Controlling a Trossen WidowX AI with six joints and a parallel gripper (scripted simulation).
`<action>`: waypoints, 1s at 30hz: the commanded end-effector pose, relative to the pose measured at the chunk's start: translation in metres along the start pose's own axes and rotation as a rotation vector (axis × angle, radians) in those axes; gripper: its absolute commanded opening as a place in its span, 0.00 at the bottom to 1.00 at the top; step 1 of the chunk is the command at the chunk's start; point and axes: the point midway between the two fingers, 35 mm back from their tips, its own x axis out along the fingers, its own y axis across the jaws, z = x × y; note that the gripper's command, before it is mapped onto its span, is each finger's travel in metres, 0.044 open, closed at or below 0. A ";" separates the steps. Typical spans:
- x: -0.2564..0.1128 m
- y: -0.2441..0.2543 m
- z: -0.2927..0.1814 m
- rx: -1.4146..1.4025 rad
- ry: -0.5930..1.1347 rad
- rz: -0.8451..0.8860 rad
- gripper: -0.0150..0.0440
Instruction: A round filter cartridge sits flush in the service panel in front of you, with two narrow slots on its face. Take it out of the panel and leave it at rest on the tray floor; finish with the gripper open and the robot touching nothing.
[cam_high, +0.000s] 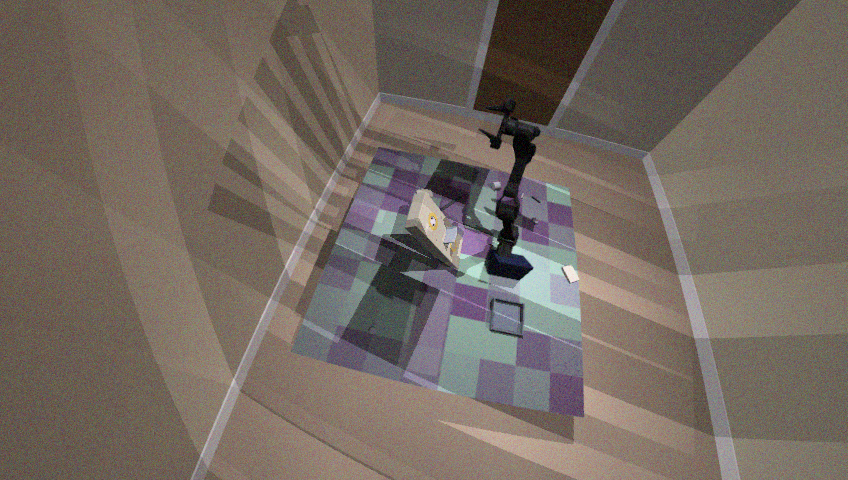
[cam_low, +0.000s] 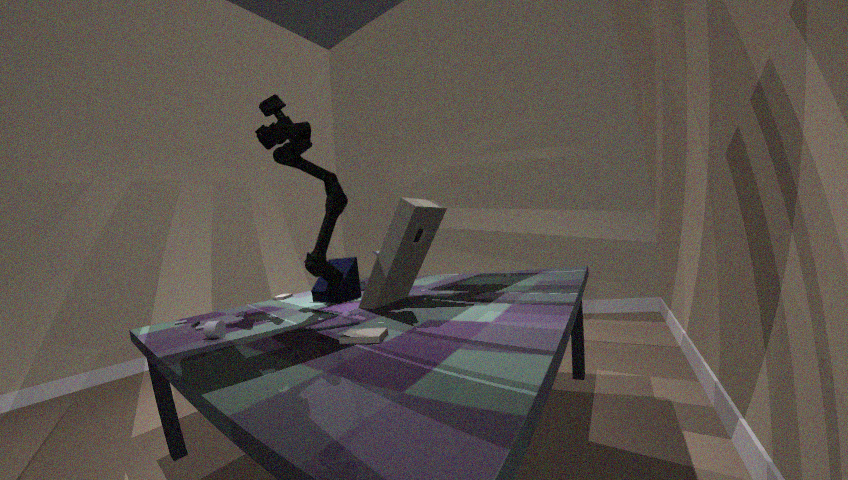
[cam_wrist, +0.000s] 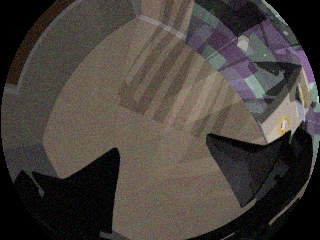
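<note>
The round cartridge (cam_high: 432, 221) (cam_wrist: 283, 125) shows as a pale disc inside a yellow ring on the face of the tilted beige service panel (cam_high: 418, 211) (cam_low: 395, 261). It looks seated there; its slots are too small to make out. The tray (cam_high: 490, 318), a dark-rimmed square with a grey floor, lies beyond the robot's blue base, and nothing shows in it. My gripper (cam_high: 484, 119) (cam_wrist: 163, 146) is open and empty, raised high and well away from the panel and tray. In the wrist view its fingers stand wide apart with only wall between them.
The arm rises from the dark blue base (cam_high: 509, 265) (cam_low: 351, 276) beside the panel. A white round piece (cam_high: 496, 185) (cam_low: 214, 329) lies on the table. A pale flat block (cam_low: 365, 334) (cam_wrist: 243, 41) lies beside the panel. Another pale block (cam_high: 570, 273) lies near the table edge.
</note>
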 end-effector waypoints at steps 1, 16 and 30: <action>-0.001 0.001 0.000 0.009 0.004 0.003 0.89; -0.073 0.086 0.096 1.580 0.657 0.138 0.45; -0.037 0.078 0.191 2.742 0.996 -0.142 0.45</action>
